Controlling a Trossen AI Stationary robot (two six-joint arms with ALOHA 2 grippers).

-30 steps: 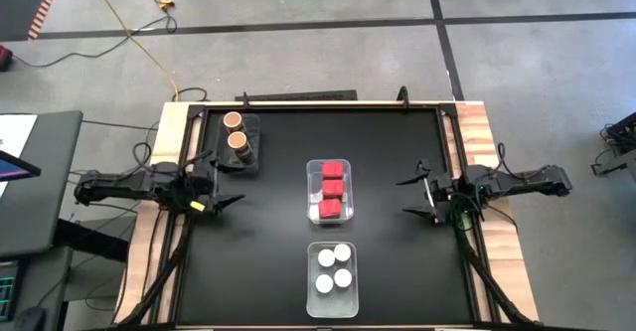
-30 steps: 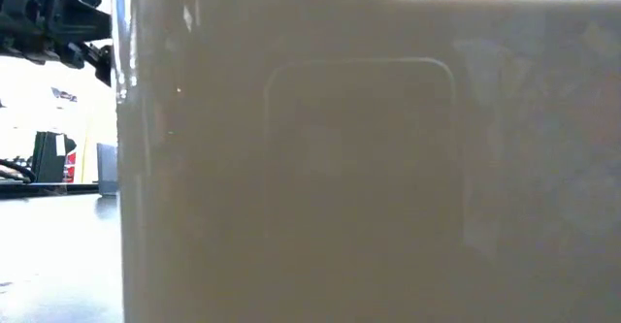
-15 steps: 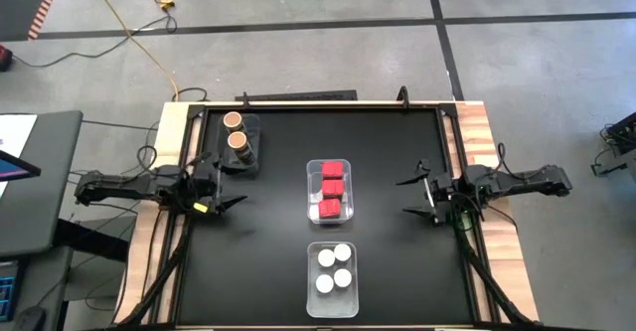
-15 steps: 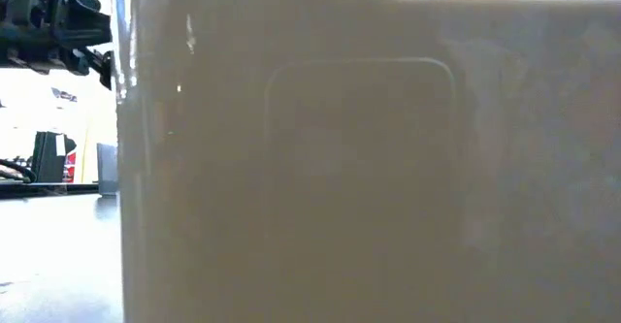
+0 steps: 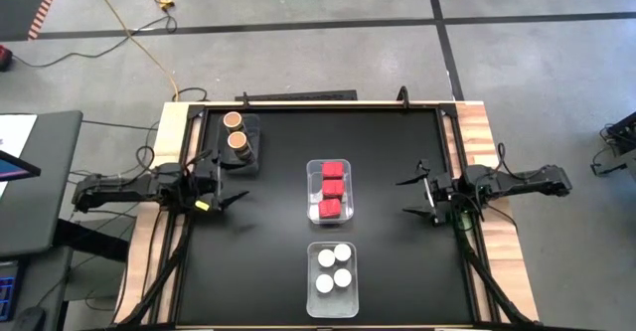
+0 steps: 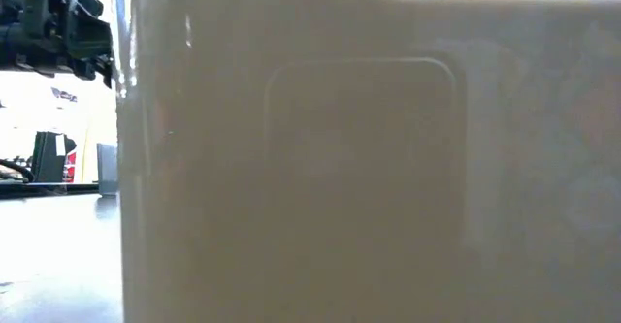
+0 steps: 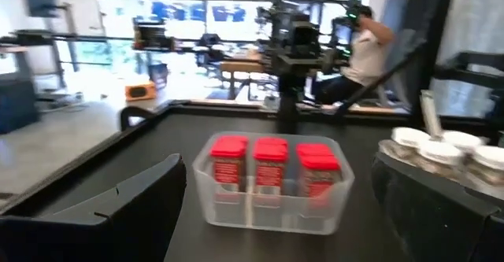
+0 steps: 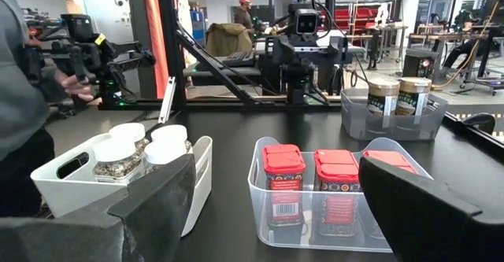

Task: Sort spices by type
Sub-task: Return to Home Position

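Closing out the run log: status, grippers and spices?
Open, empty: left gripper, right gripper, wide apart. Sorted: red cans in clear tub, white-lidded jars in white bin, brown-topped jars in dark bin. No spice loose outside.

Both arms are laid out low and flat, pointing at each other across the worktop (image 5: pixel 268 251). The left arm (image 5: pixel 119 185) comes in over the left edge, roughly halfway along it. The left gripper (image 5: pixel 230 178) sits just inside that edge with its fingers (image 7: pixel 118 211) spread wide apart. The right arm (image 5: pixel 519 181) pretty much mirrors it over the right edge, with the right gripper (image 5: pixel 405 196) just inside and its fingers (image 8: pixel 138 207) splayed about as wide. From worktop height you can see the left gripper hanging clear above the surface, wrist roughly level, aimed toward the middle.
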